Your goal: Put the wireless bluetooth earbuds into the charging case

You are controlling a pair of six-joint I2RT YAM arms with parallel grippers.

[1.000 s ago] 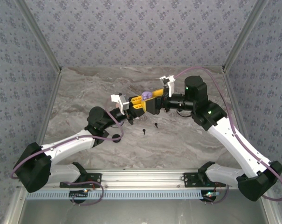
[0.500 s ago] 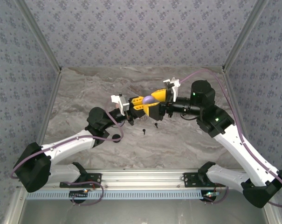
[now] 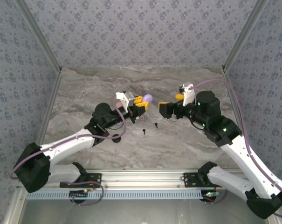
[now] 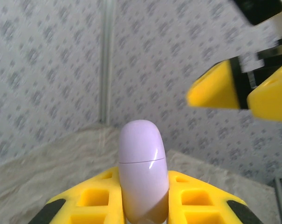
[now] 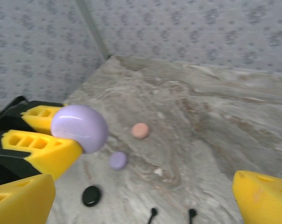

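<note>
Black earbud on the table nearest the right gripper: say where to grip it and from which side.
Pinch the black earbud across its rounded head, straight down from above with the open right gripper. It lies flat on the table, apart from the other earbud, and its stem looks too thin.

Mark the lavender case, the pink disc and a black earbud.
lavender case [image 4: 141,163]: left wrist view, body middle.
pink disc [image 5: 140,130]: right wrist view, top face.
black earbud [image 3: 144,131]: top view, left bud's middle.

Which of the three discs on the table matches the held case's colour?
The lavender disc, between the pink disc and black disc; same pale purple as the charging case in the left gripper.
</note>
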